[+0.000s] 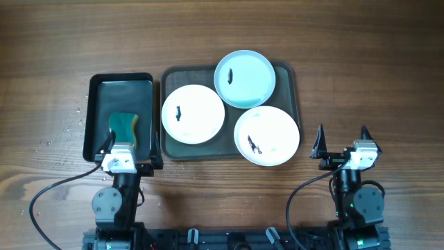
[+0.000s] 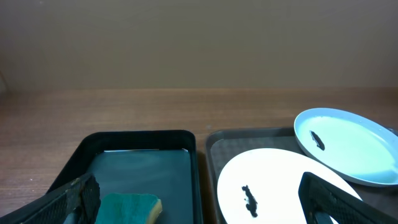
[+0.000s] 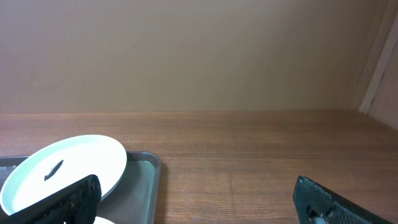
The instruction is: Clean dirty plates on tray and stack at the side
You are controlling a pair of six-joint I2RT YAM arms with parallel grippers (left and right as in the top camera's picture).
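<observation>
The sponge (image 2: 129,208) and the white plate (image 2: 273,177) run off the left wrist view's bottom edge.

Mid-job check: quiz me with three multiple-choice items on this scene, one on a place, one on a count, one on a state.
1. Where is the sponge? A in the small black tray; B on a plate; C on the bare table.
2. How many plates on the big tray are white? A one; B two; C three.
3. The right gripper is: A open, empty; B shut on a plate; C shut on the sponge.
Answers: 1 A, it lies at the black tray's near end. 2 B, the left plate and near-right plate are white, the far plate pale blue. 3 A, its fingers stand apart, nothing between them.
</observation>
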